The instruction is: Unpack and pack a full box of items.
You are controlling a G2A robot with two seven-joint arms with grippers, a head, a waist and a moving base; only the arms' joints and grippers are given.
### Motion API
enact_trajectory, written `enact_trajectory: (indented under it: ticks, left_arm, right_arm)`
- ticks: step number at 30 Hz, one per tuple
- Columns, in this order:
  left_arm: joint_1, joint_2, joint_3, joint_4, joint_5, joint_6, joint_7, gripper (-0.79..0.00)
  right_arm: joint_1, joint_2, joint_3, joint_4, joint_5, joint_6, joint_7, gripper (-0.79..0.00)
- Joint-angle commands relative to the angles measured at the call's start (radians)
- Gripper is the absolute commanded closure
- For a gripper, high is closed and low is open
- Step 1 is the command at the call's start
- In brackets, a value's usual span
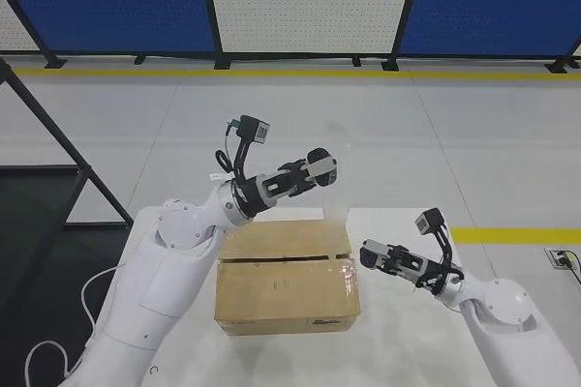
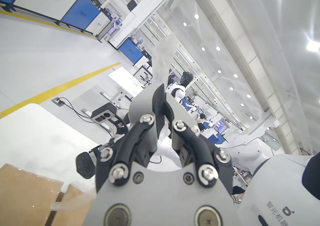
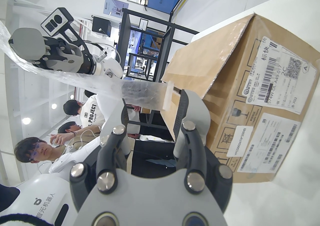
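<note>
Robotics test hall, industrial type; blue & white partition panels (image 1: pixel 300 24) on black frames; yellow floor line (image 1: pixel 271 72) across glossy pale floor (image 1: pixel 465 145); floor socket (image 1: pixel 560 258) w/ cables; high ceiling w/ rows of round lights (image 2: pixel 217 48); another humanoid robot (image 2: pixel 178 90) among far workstations; black metal rack (image 3: pixel 126 36) nearby.

Brown cardboard box (image 1: pixel 286 290) with white barcoded labels (image 3: pixel 277 79), clear tape strip (image 3: pixel 105 85), white table (image 1: pixel 407 339).
</note>
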Motion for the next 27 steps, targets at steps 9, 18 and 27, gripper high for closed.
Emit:
enact_trajectory:
  ticks: [9,18,27]
  left_arm:
    - [-0.073,-0.026,0.052,0.128,-0.05,-0.041,-0.077,0.0]
    - [-0.118,-0.043,0.069,0.201,-0.077,-0.071,-0.109,0.0]
    - [-0.146,-0.059,0.084,0.249,-0.103,-0.086,-0.141,0.0]
  right_arm:
    - [-0.019,0.0,-0.005,-0.014,0.01,-0.014,-0.002,-0.459]
    - [-0.025,0.0,-0.006,-0.027,0.01,-0.013,-0.014,-0.425]
    - [-0.029,0.0,-0.006,-0.039,0.004,-0.007,-0.026,-0.431]
